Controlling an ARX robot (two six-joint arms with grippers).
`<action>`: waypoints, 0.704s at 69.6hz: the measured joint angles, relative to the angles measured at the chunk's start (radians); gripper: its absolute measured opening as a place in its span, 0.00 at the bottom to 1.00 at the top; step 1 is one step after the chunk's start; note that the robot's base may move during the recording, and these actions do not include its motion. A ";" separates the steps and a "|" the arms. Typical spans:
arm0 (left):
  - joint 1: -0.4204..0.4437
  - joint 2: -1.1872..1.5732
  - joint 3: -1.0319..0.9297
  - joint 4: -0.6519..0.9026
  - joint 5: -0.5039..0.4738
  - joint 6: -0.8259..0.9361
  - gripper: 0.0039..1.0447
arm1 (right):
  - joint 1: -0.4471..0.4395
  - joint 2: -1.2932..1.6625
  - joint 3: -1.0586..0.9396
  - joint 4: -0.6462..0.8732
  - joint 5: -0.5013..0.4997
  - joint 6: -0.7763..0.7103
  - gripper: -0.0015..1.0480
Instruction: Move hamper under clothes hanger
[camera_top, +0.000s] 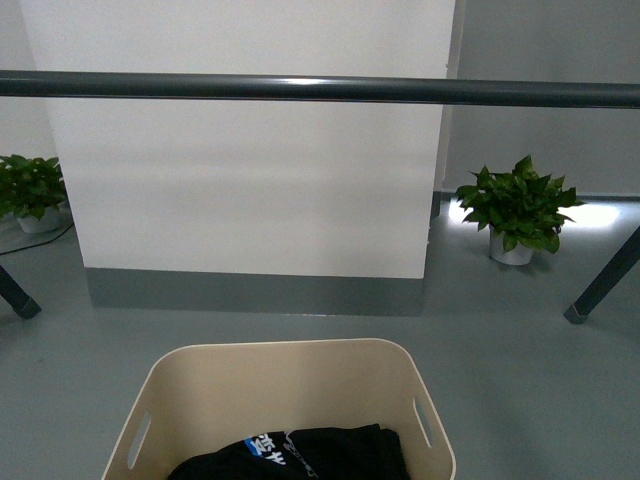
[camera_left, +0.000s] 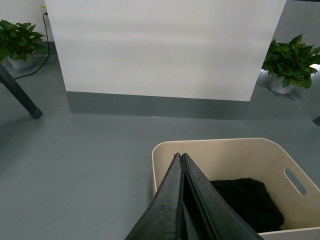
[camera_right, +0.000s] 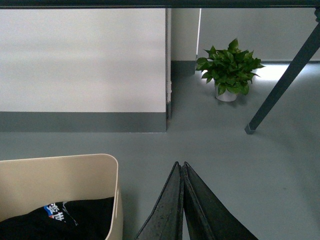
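Observation:
The beige hamper (camera_top: 280, 375) stands on the grey floor at the bottom centre of the front view, with a black garment (camera_top: 295, 455) inside. The clothes hanger's dark grey bar (camera_top: 320, 89) crosses the whole view above and beyond it; its legs (camera_top: 602, 282) splay at both sides. My left gripper (camera_left: 180, 156) is shut, its tips over the hamper's (camera_left: 240, 157) near corner, holding nothing. My right gripper (camera_right: 180, 164) is shut and empty, over bare floor just beside the hamper's (camera_right: 65, 177) side wall.
A white partition with a grey base (camera_top: 250, 200) stands behind the rack. Potted green plants sit at the right (camera_top: 518, 208) and far left (camera_top: 30, 190). A black cable (camera_left: 42, 55) runs along the floor by the left plant.

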 joint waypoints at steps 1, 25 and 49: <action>0.000 -0.005 -0.003 -0.003 0.000 0.000 0.03 | -0.006 -0.006 -0.004 -0.003 -0.006 0.000 0.02; 0.000 -0.198 -0.070 -0.129 0.000 0.000 0.03 | -0.059 -0.224 -0.097 -0.126 -0.050 0.000 0.02; 0.000 -0.360 -0.103 -0.233 0.000 0.000 0.03 | -0.059 -0.410 -0.163 -0.242 -0.050 0.000 0.02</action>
